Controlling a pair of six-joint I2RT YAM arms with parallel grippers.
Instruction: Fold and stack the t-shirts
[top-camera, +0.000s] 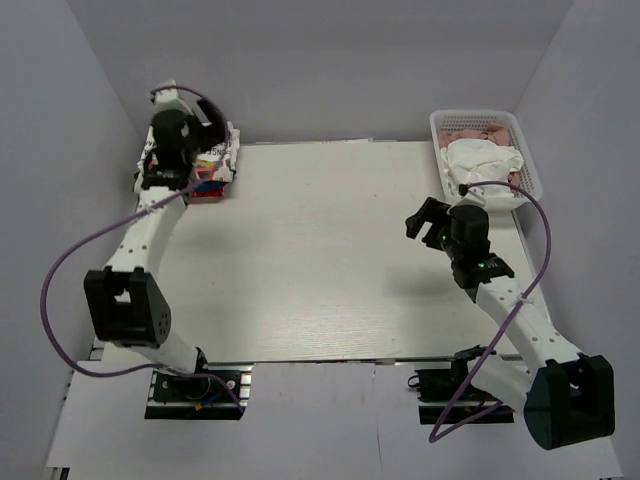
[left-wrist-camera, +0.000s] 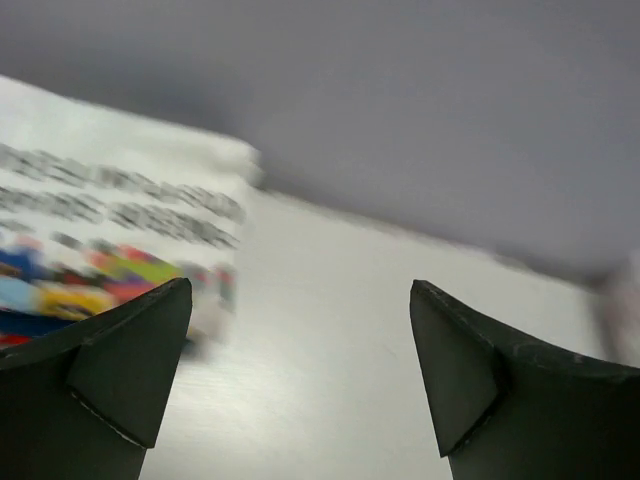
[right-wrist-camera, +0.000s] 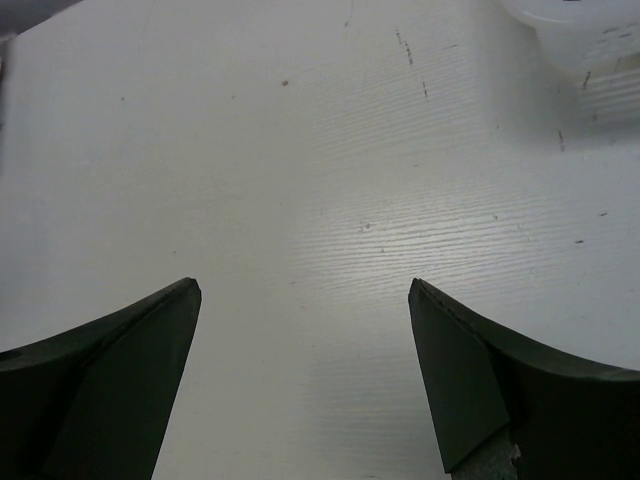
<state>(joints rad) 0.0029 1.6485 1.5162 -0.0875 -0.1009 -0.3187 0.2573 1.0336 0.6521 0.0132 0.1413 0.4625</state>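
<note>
A folded stack of t-shirts (top-camera: 213, 168) lies at the table's far left corner, a white shirt with a colourful print on top and red cloth at its lower edge. The left wrist view shows the white printed shirt (left-wrist-camera: 110, 230), blurred, with dark lettering and bright colours. My left gripper (top-camera: 212, 122) is open and empty, high above the table, with the stack ahead and to the left of its fingers; it also shows in the left wrist view (left-wrist-camera: 300, 300). My right gripper (top-camera: 425, 222) is open and empty above bare table at the right; it also shows in the right wrist view (right-wrist-camera: 304, 290). A blue shirt does not show.
A white mesh basket (top-camera: 528, 160) stands at the far right corner with crumpled white and pink cloth (top-camera: 482, 160) in it. Its corner shows in the right wrist view (right-wrist-camera: 590, 40). Grey walls close in the table (top-camera: 330, 260) on three sides.
</note>
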